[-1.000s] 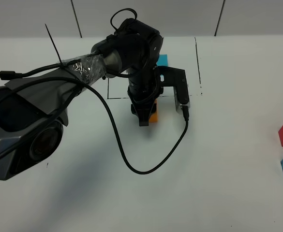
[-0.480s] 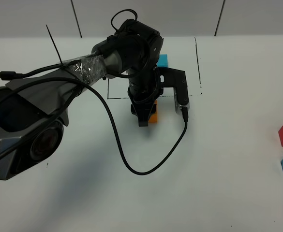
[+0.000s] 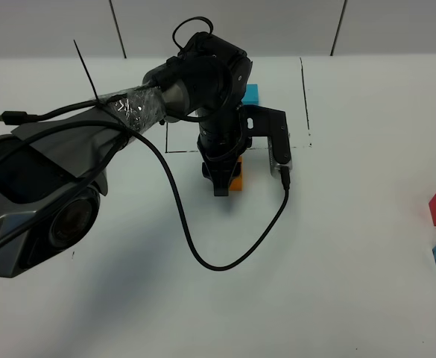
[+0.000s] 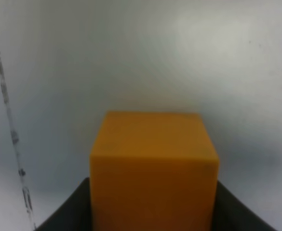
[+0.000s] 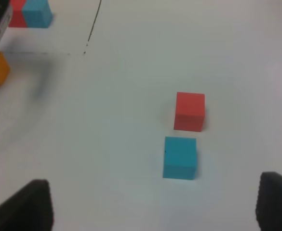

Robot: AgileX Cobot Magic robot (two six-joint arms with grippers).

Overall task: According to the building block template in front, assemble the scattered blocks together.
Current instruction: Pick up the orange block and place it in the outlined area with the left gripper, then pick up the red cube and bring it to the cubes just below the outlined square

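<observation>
Left gripper (image 3: 221, 186) tight around orange cube (image 4: 153, 168)

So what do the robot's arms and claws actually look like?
The left arm is grey and black, with crinkly clear wrap round one section and a black cable looping off it. Its claw is black; the right claw's fingers look dark too.

Robotics lab bench, white tabletop (image 3: 352, 283) with drawn black lines (image 3: 305, 97), cabled robot arm (image 3: 203, 74), grey panelled wall (image 3: 277, 22)
</observation>
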